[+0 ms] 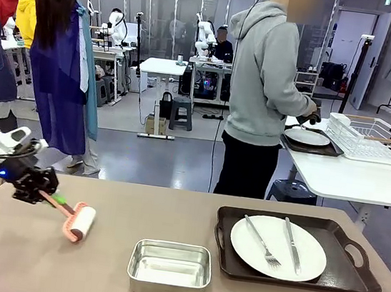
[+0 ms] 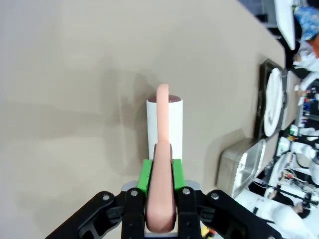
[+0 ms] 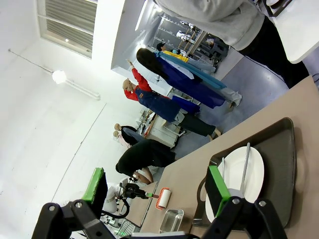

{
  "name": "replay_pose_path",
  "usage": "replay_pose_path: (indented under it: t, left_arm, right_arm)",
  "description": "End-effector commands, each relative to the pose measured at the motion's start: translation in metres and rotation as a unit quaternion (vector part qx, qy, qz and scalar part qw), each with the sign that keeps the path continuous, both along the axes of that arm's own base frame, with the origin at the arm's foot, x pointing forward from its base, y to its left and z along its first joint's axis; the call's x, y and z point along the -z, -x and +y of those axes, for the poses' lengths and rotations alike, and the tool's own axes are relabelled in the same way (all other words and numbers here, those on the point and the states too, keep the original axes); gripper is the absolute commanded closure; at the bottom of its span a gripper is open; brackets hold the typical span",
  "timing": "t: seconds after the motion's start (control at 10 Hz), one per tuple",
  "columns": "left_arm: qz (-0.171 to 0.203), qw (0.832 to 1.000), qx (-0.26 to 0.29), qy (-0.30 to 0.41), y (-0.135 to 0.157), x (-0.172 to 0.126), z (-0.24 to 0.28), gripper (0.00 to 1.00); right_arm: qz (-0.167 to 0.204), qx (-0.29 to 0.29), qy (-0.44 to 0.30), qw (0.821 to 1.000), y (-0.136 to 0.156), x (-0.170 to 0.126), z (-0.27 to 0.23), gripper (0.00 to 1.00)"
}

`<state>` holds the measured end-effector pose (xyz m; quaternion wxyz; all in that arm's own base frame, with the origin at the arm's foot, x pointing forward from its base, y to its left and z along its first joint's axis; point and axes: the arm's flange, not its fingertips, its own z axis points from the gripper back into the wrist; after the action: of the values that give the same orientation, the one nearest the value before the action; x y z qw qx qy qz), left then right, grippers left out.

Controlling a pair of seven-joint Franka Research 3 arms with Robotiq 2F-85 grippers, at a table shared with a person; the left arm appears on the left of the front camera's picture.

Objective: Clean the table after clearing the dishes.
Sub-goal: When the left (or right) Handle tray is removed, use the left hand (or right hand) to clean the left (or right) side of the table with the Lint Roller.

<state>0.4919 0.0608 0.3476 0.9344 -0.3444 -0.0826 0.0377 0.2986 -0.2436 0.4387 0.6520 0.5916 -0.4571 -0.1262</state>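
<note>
L arm: left gripper [image 1: 43, 194] lower left, fingers pinching handle of pink roller [image 1: 79, 222], its head on table [image 1: 7, 258] | R arm: right gripper [image 3: 155, 186] fingers spread | dishes: plate [image 1: 278, 247] with fork [image 1: 263, 243] and knife [image 1: 292, 245] on tray [image 1: 358, 277] lower right; second plate [image 1: 307, 137] on white table [image 1: 349, 182] upper right

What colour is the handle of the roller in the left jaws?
Salmon pink handle, white roll; clearest in the left wrist view.
</note>
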Motion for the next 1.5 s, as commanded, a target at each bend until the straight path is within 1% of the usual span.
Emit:
replay_pose_path:
  t: [0.0,0.2,0.4,0.5,0.6,0.7,0.8,0.9,1.0,1.1,1.2,1.3,1.4]
  left_arm:
    - [-0.003,0.999,0.023,-0.028,-0.002,-0.003,0.046,0.79]
    - [-0.01,0.999,0.02,-0.038,-0.005,-0.017,0.096,0.79]
    - [0.001,0.997,0.025,-0.068,-0.005,-0.028,0.134,0.79]
    - [0.0,0.997,0.001,-0.075,-0.001,-0.035,0.149,0.79]
    - [0.002,0.997,-0.009,-0.078,0.004,-0.042,0.158,0.79]
    - [0.006,0.997,-0.002,-0.07,0.014,-0.056,0.162,0.79]
    - [0.002,0.995,-0.003,-0.096,0.028,-0.076,0.164,0.79]
    - [-0.014,0.993,-0.003,-0.117,0.045,-0.099,0.163,0.79]
    - [-0.04,0.99,-0.011,-0.138,0.062,-0.12,0.16,0.79]
    - [-0.058,0.985,-0.019,-0.158,0.076,-0.134,0.152,0.79]
    - [-0.077,0.985,-0.027,-0.154,0.089,-0.148,0.141,0.79]
    - [-0.045,0.99,-0.004,-0.136,0.052,-0.125,0.167,0.79]
    - [-0.045,0.99,-0.004,-0.136,0.052,-0.125,0.167,0.79]
  right_arm:
    - [-0.004,0.002,0.0,1.0,0.002,-0.002,0.001,0.0]
    - [-0.004,0.002,0.0,1.0,0.002,-0.002,0.001,0.0]
    - [-0.004,0.002,0.0,1.0,0.002,-0.002,0.001,0.0]
    - [-0.004,0.002,0.0,1.0,0.002,-0.002,0.001,0.0]
    - [-0.004,0.002,0.0,1.0,0.002,-0.002,0.001,0.0]
    - [-0.004,0.002,0.0,1.0,0.002,-0.002,0.001,0.0]
    - [-0.004,0.002,0.0,1.0,0.002,-0.002,0.001,0.0]
    - [-0.004,0.002,0.0,1.0,0.002,-0.002,0.001,0.0]
    - [-0.004,0.002,0.0,1.0,0.002,-0.002,0.001,0.0]
    - [-0.004,0.002,0.0,1.0,0.002,-0.002,0.001,0.0]
    - [-0.004,0.002,0.0,1.0,0.002,-0.002,0.001,0.0]
    - [-0.004,0.002,0.0,1.0,0.002,-0.002,0.001,0.0]
    - [-0.004,0.002,0.0,1.0,0.002,-0.002,0.001,0.0]
